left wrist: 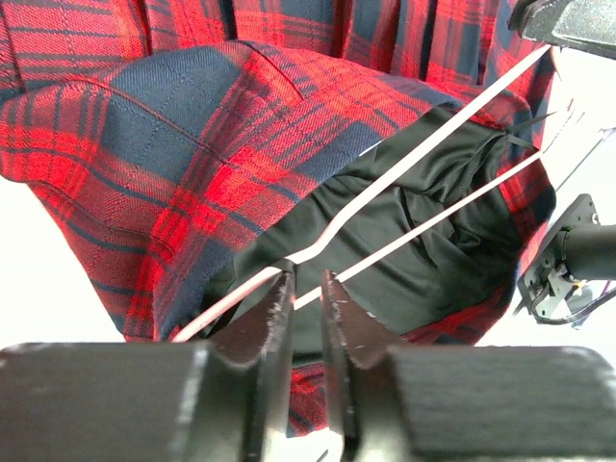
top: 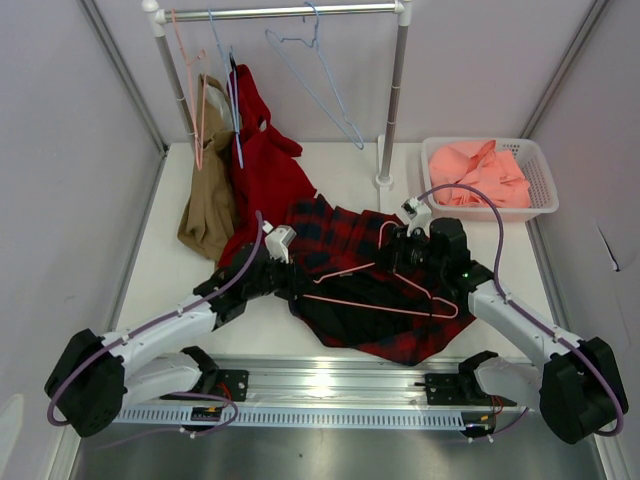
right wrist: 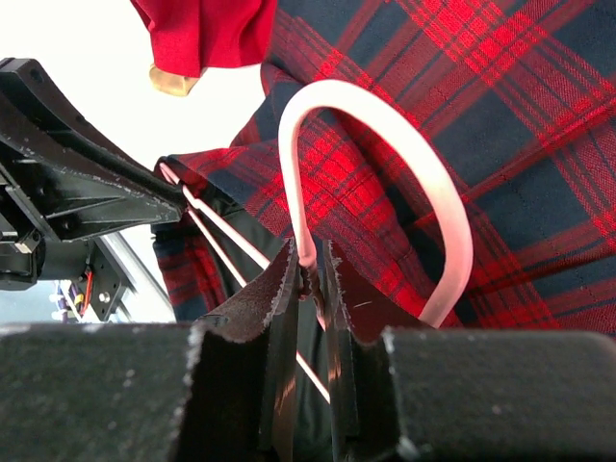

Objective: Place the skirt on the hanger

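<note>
The red and navy plaid skirt lies spread on the table, its black lining turned up. Above it is the pink hanger, hook pointing away from me. My right gripper is shut on the hanger's neck just below the hook, over the plaid. My left gripper is at the hanger's left corner. In the left wrist view its jaws stand a narrow gap apart. The hanger wire crosses just past the tips, above the lining and plaid.
A clothes rail at the back carries light-blue hangers, another pink hanger, a plain red garment and a tan one. A white basket with salmon cloth stands back right. The rack post stands beside it.
</note>
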Robot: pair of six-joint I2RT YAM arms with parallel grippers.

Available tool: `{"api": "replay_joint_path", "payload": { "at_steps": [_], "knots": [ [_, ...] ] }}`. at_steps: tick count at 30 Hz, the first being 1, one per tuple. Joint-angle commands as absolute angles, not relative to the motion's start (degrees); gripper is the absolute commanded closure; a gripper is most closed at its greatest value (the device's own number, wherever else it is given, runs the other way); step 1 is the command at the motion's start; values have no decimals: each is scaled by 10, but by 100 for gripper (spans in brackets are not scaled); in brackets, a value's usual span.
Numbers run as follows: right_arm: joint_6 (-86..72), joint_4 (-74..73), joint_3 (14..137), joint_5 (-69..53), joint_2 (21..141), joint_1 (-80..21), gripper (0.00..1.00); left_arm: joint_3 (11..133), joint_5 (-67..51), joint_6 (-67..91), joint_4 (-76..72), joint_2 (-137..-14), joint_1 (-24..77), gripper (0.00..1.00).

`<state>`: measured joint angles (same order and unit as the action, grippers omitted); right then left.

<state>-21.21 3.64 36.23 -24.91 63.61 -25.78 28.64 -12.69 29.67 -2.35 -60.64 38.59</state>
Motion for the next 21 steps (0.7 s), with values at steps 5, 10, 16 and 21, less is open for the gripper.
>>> {"api": "replay_joint_path", "payload": {
  "at_steps": [5, 10, 16, 21],
  "knots": [
    [-224, 56, 401, -259, 616, -262, 100, 317, -101, 282, -6, -561, 385, 64],
    [-227, 55, 399, -265, 608, -259, 100, 316, -84, 282, -4, -548, 385, 61],
    [-236, 68, 390, -271, 602, -257, 100, 318, -30, 288, 39, -517, 385, 58],
    [-250, 91, 379, -277, 607, -258, 100, 323, -25, 285, 53, -512, 385, 58]
  ]
}}
